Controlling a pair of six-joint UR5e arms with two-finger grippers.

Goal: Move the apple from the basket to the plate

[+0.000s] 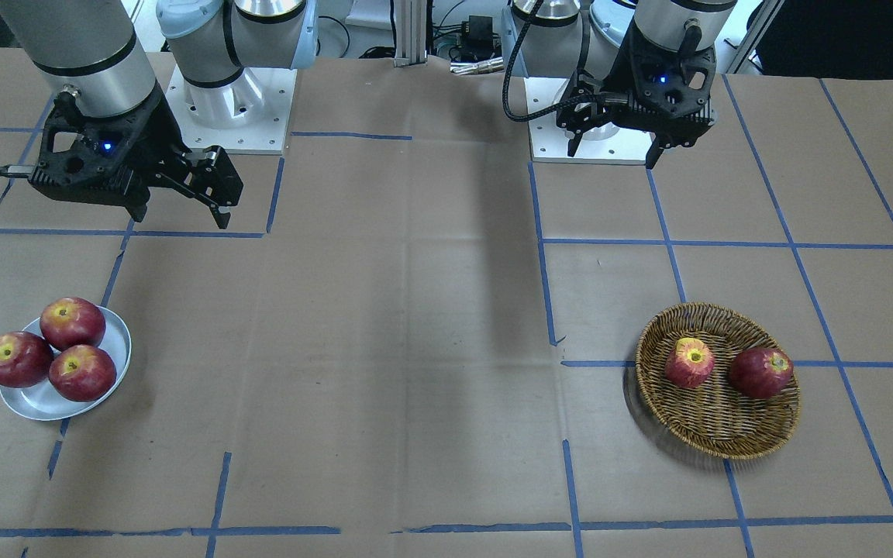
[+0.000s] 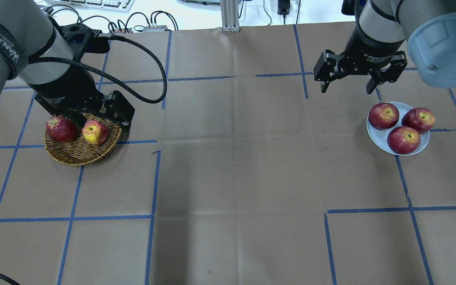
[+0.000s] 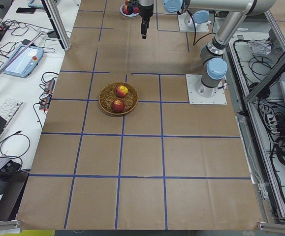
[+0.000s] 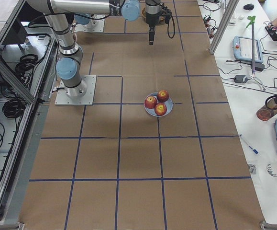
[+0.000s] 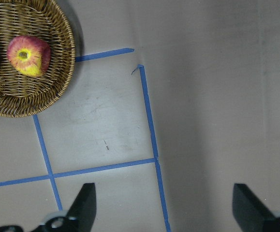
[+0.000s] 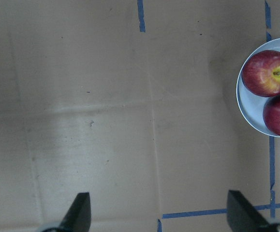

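The apple (image 1: 689,363), pale pinkish-red with a yellow patch around its stem pit, lies in the wicker basket (image 1: 714,449) next to a darker red apple (image 1: 760,372). In the left wrist view the apple (image 5: 28,55) and the basket (image 5: 57,92) sit at the upper left. My left gripper (image 1: 613,151) is open and empty, held high and off to the side of the basket; its gap (image 5: 164,208) is over bare table. The plate (image 1: 43,407) holds three dark red apples. My right gripper (image 1: 181,217) is open and empty, raised beside the plate (image 6: 248,113).
The three apples on the plate (image 2: 374,134) cover most of it; one (image 2: 418,120) overhangs its rim. The table is brown paper with a blue tape grid (image 2: 154,178). The two arm bases (image 1: 229,101) stand at the robot's edge of the table.
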